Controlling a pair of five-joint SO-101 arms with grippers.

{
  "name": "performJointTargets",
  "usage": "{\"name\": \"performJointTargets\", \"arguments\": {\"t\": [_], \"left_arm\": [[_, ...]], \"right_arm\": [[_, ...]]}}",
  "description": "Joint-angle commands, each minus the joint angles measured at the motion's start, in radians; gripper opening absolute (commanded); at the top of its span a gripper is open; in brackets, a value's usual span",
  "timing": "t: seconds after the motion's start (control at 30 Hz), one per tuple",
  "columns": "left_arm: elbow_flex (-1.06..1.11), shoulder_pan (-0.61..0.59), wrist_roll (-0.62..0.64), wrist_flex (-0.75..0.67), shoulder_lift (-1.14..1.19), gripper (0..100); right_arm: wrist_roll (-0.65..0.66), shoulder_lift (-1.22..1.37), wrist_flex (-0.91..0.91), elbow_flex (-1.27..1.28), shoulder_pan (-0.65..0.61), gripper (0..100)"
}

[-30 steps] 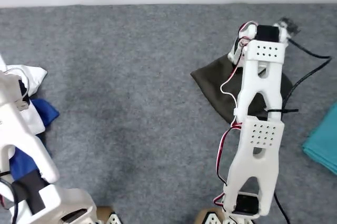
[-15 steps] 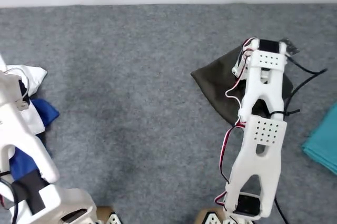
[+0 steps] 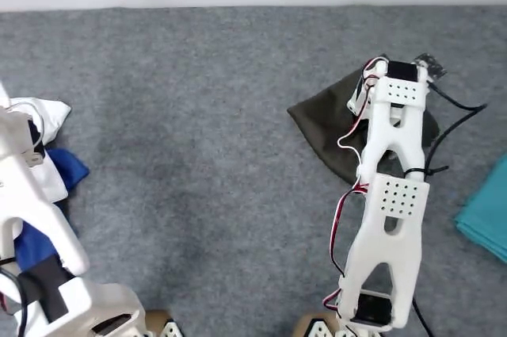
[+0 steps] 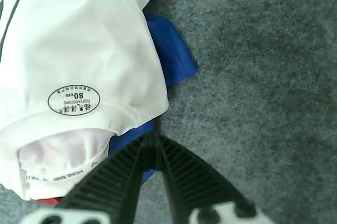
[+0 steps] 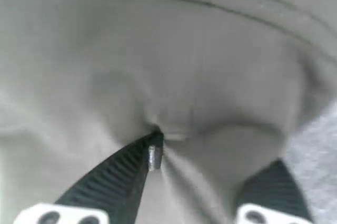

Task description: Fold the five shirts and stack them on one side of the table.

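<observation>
Right gripper (image 5: 210,161) has drawn back slightly toward its base, jaws apart and pressed into the dark olive shirt (image 3: 325,127) right of centre, while the left gripper (image 4: 154,142), jaws together, hangs beside the white shirt (image 4: 79,66) and blue shirt (image 4: 168,50).

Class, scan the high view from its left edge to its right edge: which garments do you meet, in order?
white and blue shirt pile → dark olive shirt → teal shirt
</observation>
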Motion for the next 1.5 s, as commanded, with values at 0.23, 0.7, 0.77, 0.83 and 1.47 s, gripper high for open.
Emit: {"name": "performJointTargets", "arguments": {"t": [0.23,0.7,0.77,0.83,1.47], "left_arm": [[-0.002,0.008,-0.005,0.023,-0.015,1],[-0.002,0.008,0.002,0.025,-0.017,1],[-0.002,0.008,0.002,0.025,-0.017,1],[-0.002,0.008,0.002,0.025,-0.017,1],[-0.002,0.009,0.002,0.025,-0.017,1]], "right_arm": [[0.127,0.001,0.013,-0.029,0.045,0.9],[0.624,-0.194,0.239,-0.170,0.217,0.9],[0.675,-0.240,0.239,-0.133,0.245,0.9],[0.709,-0.297,0.239,-0.083,0.271,0.9],[0.910,-0.679,0.232,0.222,0.524,0.8]]}}
